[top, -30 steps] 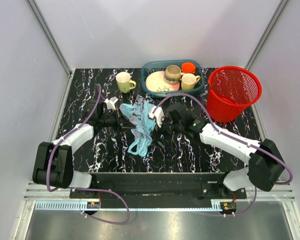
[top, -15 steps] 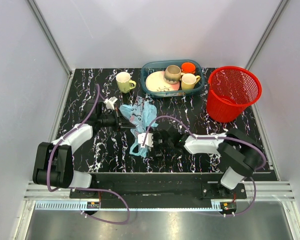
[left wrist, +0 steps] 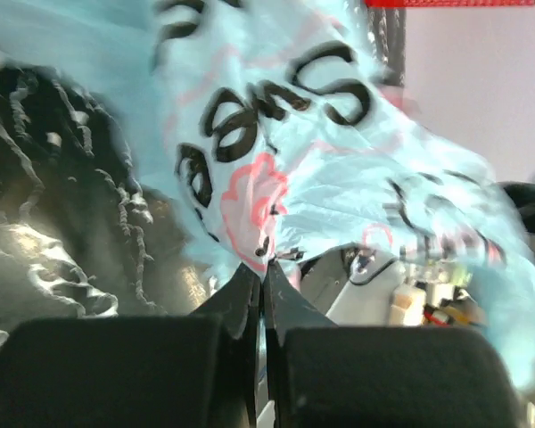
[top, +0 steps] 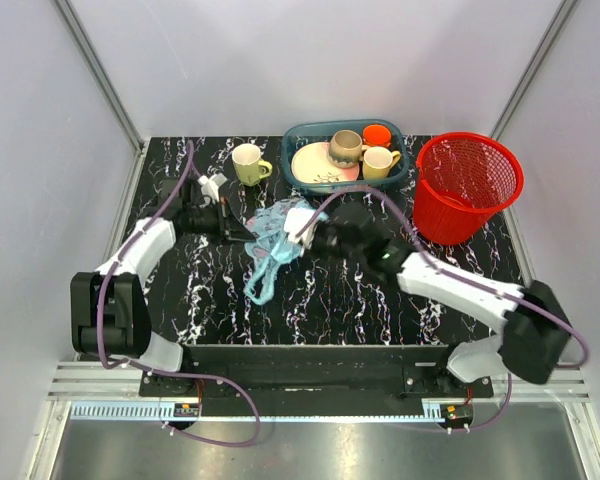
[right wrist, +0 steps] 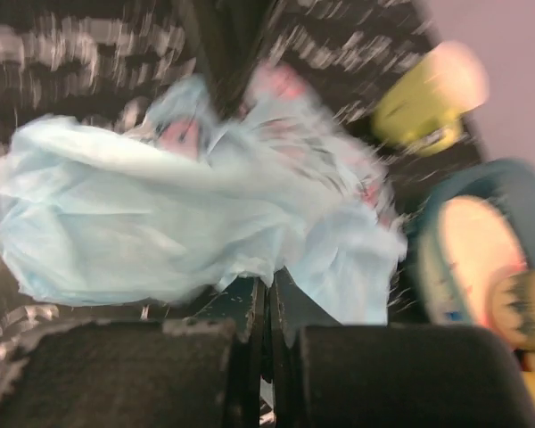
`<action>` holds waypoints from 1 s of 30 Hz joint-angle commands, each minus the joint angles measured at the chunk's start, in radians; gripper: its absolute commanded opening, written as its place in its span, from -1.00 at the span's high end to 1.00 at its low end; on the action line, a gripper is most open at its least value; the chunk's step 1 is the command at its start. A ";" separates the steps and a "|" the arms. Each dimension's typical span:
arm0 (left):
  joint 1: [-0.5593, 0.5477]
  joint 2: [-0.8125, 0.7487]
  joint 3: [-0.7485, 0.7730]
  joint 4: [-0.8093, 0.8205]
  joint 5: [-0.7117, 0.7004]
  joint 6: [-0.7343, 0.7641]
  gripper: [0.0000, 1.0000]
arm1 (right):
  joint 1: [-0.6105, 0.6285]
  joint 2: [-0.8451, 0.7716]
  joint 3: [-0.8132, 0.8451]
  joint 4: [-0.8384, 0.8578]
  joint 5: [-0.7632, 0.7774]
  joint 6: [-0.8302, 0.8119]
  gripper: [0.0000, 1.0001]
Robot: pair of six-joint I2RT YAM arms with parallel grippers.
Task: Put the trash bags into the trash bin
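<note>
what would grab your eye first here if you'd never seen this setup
The light-blue printed plastic bag at the table's middle, pinched from either side by the left tool and the right tool. Next, the bright red mesh basket standing at the far right corner.

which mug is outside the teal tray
The pale yellow mug standing on the table left of the teal tray; the other three mugs sit inside it.
</note>
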 commanded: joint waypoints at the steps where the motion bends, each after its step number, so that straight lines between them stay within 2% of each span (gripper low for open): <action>1: 0.052 0.040 0.187 -0.261 -0.111 0.311 0.91 | -0.110 -0.158 0.168 -0.229 -0.160 0.339 1.00; 5: 0.102 -0.014 0.204 -0.236 -0.050 0.344 0.68 | -0.188 -0.177 0.225 -0.275 -0.240 0.549 1.00; 9: 0.124 -0.138 0.141 -0.164 0.030 0.295 0.18 | -0.211 -0.149 0.282 -0.274 -0.231 0.683 1.00; 11: 0.125 -0.235 0.107 -0.097 0.055 0.237 -0.22 | -0.219 -0.125 0.322 -0.274 -0.227 0.764 1.00; 14: 0.125 -0.357 0.043 0.028 0.018 0.111 -0.47 | -0.220 -0.099 0.354 -0.260 -0.229 0.859 1.00; 15: 0.125 -0.394 0.025 0.065 0.001 0.081 -0.68 | -0.220 -0.094 0.360 -0.257 -0.227 0.884 1.00; 17: 0.127 -0.496 -0.005 0.163 -0.067 0.000 -0.68 | -0.222 -0.077 0.377 -0.247 -0.223 0.961 1.00; 19: 0.125 -0.551 -0.060 0.280 -0.038 -0.086 -0.39 | -0.222 -0.067 0.383 -0.238 -0.220 1.019 1.00; 20: 0.101 -0.590 -0.081 0.373 -0.011 -0.183 -0.24 | -0.222 -0.065 0.382 -0.228 -0.220 1.036 1.00; 21: 0.083 -0.606 -0.116 0.383 -0.020 -0.213 -0.10 | -0.222 -0.068 0.377 -0.194 -0.223 1.047 1.00; 22: 0.061 -0.618 -0.133 0.388 -0.046 -0.235 0.18 | -0.223 -0.071 0.371 -0.174 -0.232 1.065 1.00; 24: -0.028 -0.654 -0.198 0.447 -0.086 -0.278 0.30 | -0.223 -0.071 0.365 -0.149 -0.241 1.108 1.00; 25: -0.077 -0.660 -0.215 0.460 -0.158 -0.287 0.38 | -0.222 -0.070 0.372 -0.143 -0.249 1.119 1.00; 30: -0.183 -0.566 -0.226 0.586 -0.250 -0.367 0.47 | -0.222 -0.054 0.379 -0.062 -0.267 1.198 1.00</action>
